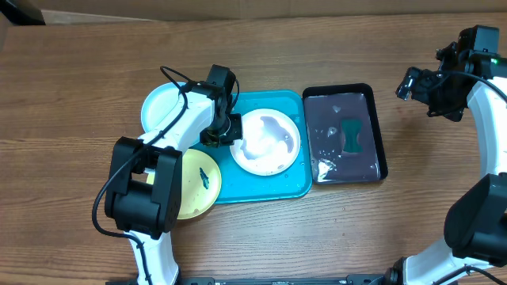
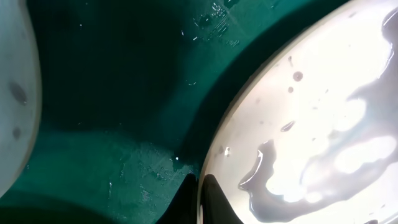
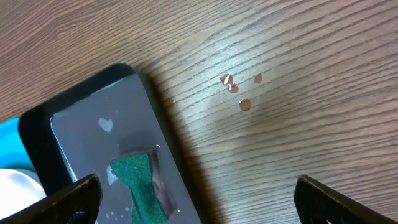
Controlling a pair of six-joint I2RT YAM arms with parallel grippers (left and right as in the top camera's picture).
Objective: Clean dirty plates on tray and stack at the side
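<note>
The white plate (image 1: 268,142) lies wet on the teal tray (image 1: 261,186). My left gripper (image 1: 226,133) stands at its left rim. In the left wrist view the two dark fingertips (image 2: 214,200) are shut on the white plate's (image 2: 311,124) edge, over the wet tray (image 2: 112,93). The light blue plate (image 1: 161,107) lies at the tray's left end, partly under my left arm. Off the tray's near-left corner sits the pale yellow plate (image 1: 192,186) with a dark-blue smear. My right gripper (image 1: 432,85) hangs open above the bare table at the far right, holding nothing.
A black tray (image 1: 380,134) of water with a green sponge (image 1: 352,134) stands right of the teal tray. From the right wrist camera I see the black tray (image 3: 81,124), the sponge (image 3: 137,186) and small spots on the wood (image 3: 239,90).
</note>
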